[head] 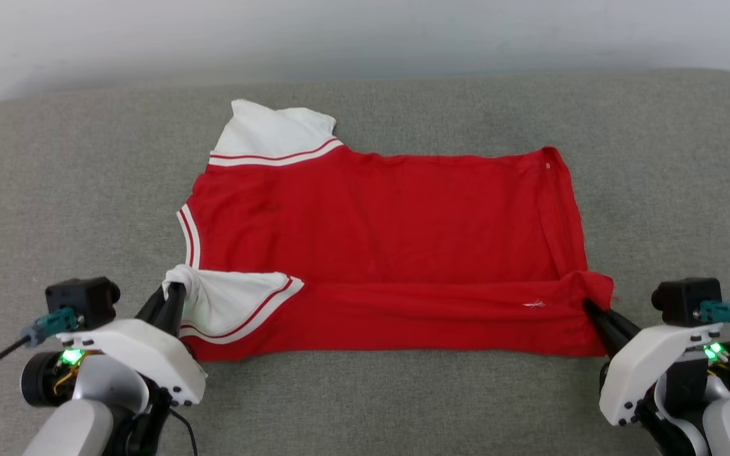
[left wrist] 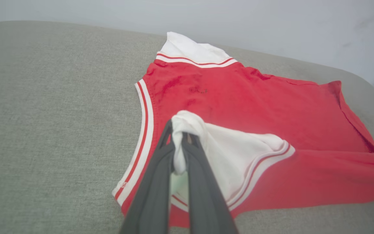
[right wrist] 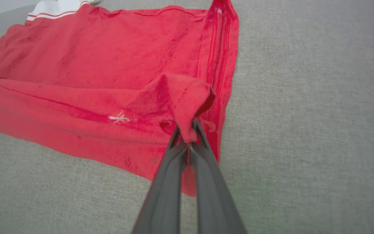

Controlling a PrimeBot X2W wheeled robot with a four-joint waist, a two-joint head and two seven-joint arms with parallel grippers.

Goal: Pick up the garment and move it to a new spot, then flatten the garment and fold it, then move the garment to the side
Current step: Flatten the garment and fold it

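The garment (head: 377,228), a red jersey with white sleeves and striped trim, lies spread on the grey cushion with its collar to the left and hem to the right. Its near long edge is lifted and folded over toward the middle. My left gripper (head: 173,292) is shut on the near white sleeve (left wrist: 239,156), bunched at the fingertips (left wrist: 181,138). My right gripper (head: 589,305) is shut on the near hem corner (right wrist: 187,97), which stands up in a small peak. The far white sleeve (head: 273,133) lies flat at the back left.
The grey fabric cushion (head: 675,190) stretches wide around the garment, with bare room on both sides and in front. A pale wall (head: 365,38) runs behind its far edge.
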